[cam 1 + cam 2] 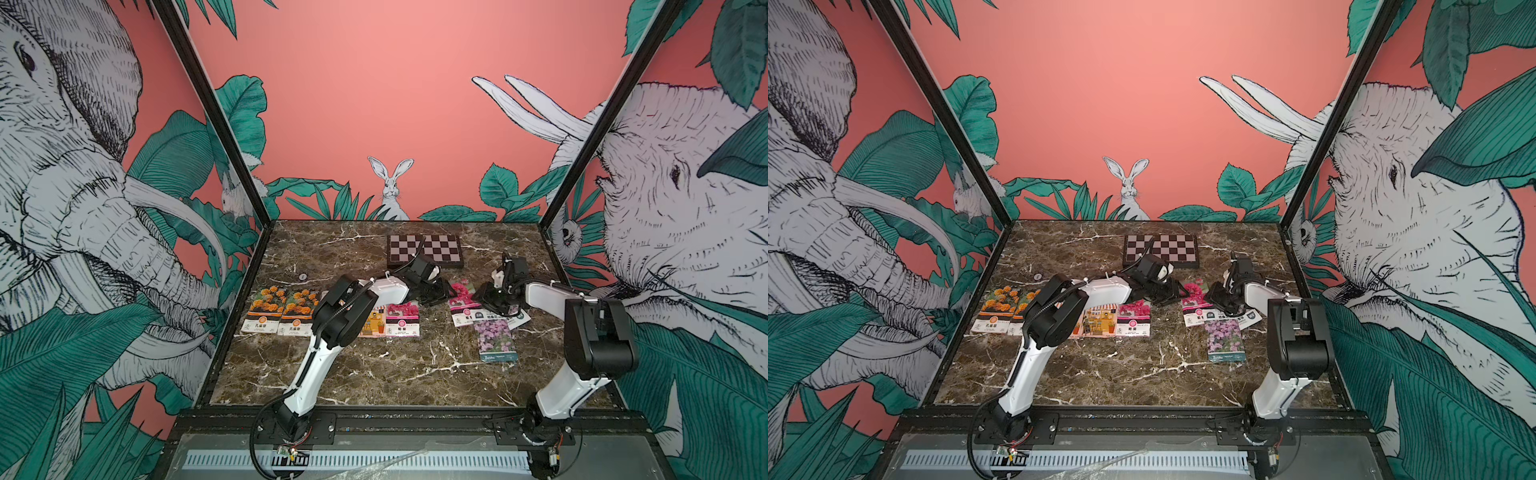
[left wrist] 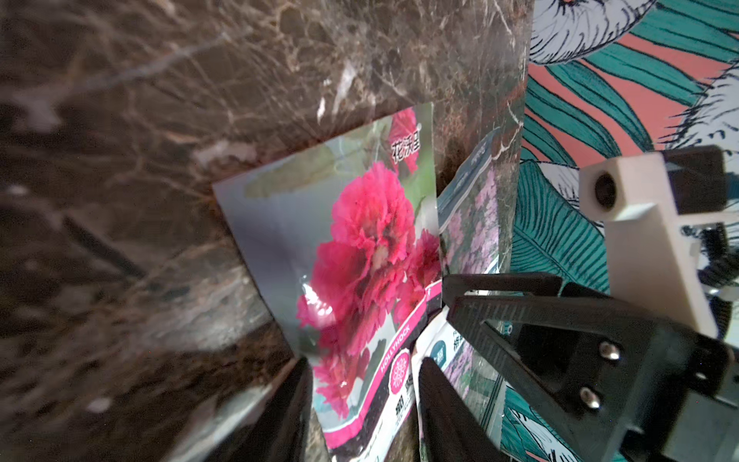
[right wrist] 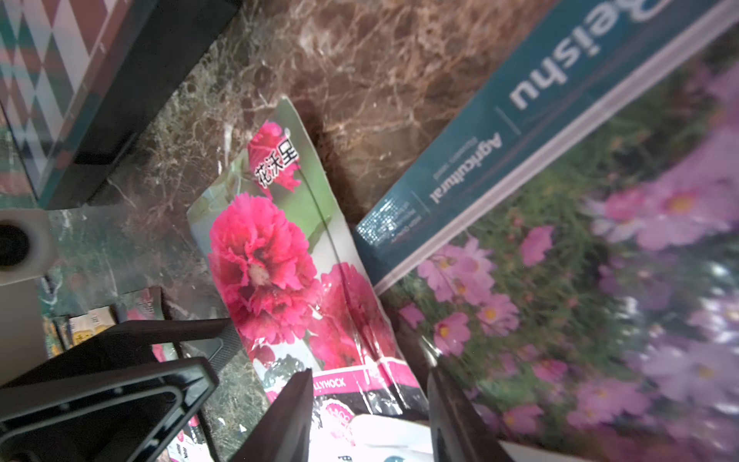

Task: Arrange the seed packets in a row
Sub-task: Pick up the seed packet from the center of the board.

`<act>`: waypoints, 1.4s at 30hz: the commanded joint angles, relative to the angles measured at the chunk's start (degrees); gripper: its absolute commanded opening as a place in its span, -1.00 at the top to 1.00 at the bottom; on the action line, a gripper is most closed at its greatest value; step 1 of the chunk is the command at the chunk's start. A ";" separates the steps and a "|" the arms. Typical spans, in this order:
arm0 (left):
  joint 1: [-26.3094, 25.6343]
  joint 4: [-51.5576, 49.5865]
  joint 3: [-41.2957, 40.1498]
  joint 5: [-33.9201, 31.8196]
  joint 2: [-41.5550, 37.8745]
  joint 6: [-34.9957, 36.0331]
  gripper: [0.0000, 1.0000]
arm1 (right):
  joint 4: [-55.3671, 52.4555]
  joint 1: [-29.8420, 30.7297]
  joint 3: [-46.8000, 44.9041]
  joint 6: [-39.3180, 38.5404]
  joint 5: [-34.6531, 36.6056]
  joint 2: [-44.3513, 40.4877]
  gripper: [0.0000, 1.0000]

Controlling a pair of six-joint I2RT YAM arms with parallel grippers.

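Across both top views, the marble surface point(image 1: 374, 374) carries a chequered board point(image 1: 424, 249) at the back. Nearer the front, a row runs from the left: two marigold packets point(image 1: 266, 309) side by side, a shop-illustration packet point(image 1: 1100, 320) partly hidden by the left arm, and a magenta packet point(image 1: 402, 318) just beside it. Apart to the right lies a loose magenta packet point(image 1: 459, 299), askew, with a lilac packet point(image 1: 494, 340) nearer the front and a second lilac packet point(image 1: 519, 319) mostly hidden under the right arm. The left pincer point(image 1: 442, 293) and the right pincer point(image 1: 484, 299) sit low at the loose magenta packet, one at each side. From the left wrist, the left pincer point(image 2: 364, 362) has its fingers point(image 2: 292, 412) part-way apart, astride the lower end of the loose magenta packet point(image 2: 360, 240), which is printed HOLLYHOCK. Whether they clamp it I cannot tell. The right pincer point(image 2: 450, 296) meets that packet's far edge. From the right wrist, the right pincer point(image 3: 368, 372) likewise stands part-way apart over the same packet point(image 3: 272, 260), which is creased lengthwise. I cannot tell whether it grips. A lilac packet point(image 3: 560, 280) lies just beside, and the chequered board point(image 3: 60, 80) and the left pincer point(image 3: 220, 352) show beyond.
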 commanded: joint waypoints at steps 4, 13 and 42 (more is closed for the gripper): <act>-0.23 -0.75 -0.84 0.26 0.59 0.60 0.09 | 0.98 0.25 -1.42 0.35 -2.26 1.01 0.08; 1.72 -0.05 -3.43 0.24 -1.58 2.10 0.10 | 3.43 0.38 -2.03 1.23 -6.98 2.40 0.18; 3.20 -3.55 -1.63 5.35 -3.78 9.55 0.37 | 4.62 0.82 -2.65 -0.35 -2.26 3.69 0.42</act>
